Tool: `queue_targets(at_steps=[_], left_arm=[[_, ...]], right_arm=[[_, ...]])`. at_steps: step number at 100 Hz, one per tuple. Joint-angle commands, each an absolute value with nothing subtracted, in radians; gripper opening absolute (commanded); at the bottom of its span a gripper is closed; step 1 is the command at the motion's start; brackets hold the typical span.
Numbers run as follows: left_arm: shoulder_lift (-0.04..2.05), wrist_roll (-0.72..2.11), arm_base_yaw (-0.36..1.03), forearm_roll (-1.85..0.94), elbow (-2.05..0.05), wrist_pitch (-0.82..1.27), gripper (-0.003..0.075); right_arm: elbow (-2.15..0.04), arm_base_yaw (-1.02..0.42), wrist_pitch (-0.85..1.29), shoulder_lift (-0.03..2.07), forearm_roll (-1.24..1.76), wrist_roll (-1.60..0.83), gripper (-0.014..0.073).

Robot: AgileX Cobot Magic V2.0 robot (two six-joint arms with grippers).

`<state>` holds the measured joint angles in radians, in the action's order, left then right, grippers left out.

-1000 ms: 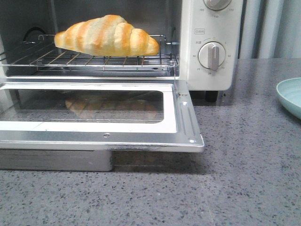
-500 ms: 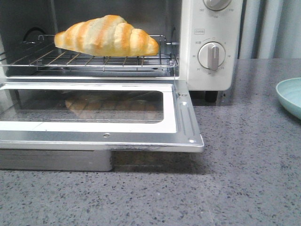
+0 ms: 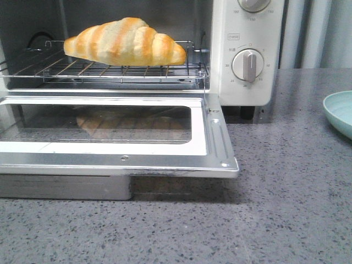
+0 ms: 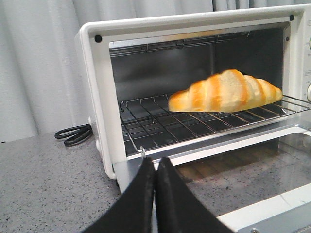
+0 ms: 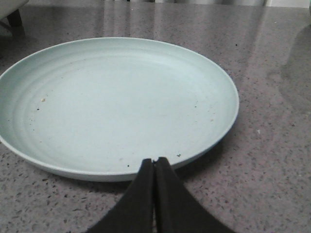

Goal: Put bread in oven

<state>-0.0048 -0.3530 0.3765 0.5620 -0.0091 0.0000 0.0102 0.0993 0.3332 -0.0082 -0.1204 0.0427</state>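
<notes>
The bread (image 3: 124,42), a golden-brown striped roll, lies on the wire rack (image 3: 110,70) inside the cream-white oven (image 3: 248,33). The oven door (image 3: 110,135) hangs open and flat. The bread also shows in the left wrist view (image 4: 226,91) on the rack (image 4: 194,124). My left gripper (image 4: 155,160) is shut and empty, in front of the oven's left front corner, apart from the bread. My right gripper (image 5: 153,161) is shut and empty at the near rim of a pale green plate (image 5: 112,102). Neither gripper shows in the front view.
The pale green plate (image 3: 338,113) sits at the right edge of the grey speckled counter (image 3: 286,209). A black power cord (image 4: 74,134) lies coiled left of the oven. Curtains hang behind. The open door juts out over the counter.
</notes>
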Motion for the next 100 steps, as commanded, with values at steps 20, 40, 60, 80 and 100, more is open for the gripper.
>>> queue_targets(at_steps=[20, 40, 60, 80, 100], left_arm=[[0.002, -0.359, 0.374, 0.561, -0.036, -0.067, -0.0021], [0.002, -0.359, 0.374, 0.561, -0.036, -0.067, -0.0021], [0.002, -0.359, 0.374, 0.561, -0.036, -0.067, -0.0021], [0.002, -0.359, 0.374, 0.561, -0.036, -0.067, -0.0021], [0.002, -0.357, 0.374, 0.564, -0.013, -0.070, -0.0021]], right_arm=[[0.022, 0.096, 0.308, -0.031, -0.111, 0.034, -0.0076], [0.022, 0.096, 0.308, -0.031, -0.111, 0.034, -0.0076], [0.022, 0.096, 0.308, -0.031, -0.111, 0.034, -0.0076], [0.022, 0.096, 0.308, -0.031, -0.111, 0.034, -0.0076], [0.022, 0.096, 0.308, -0.031, -0.111, 0.034, -0.0076]])
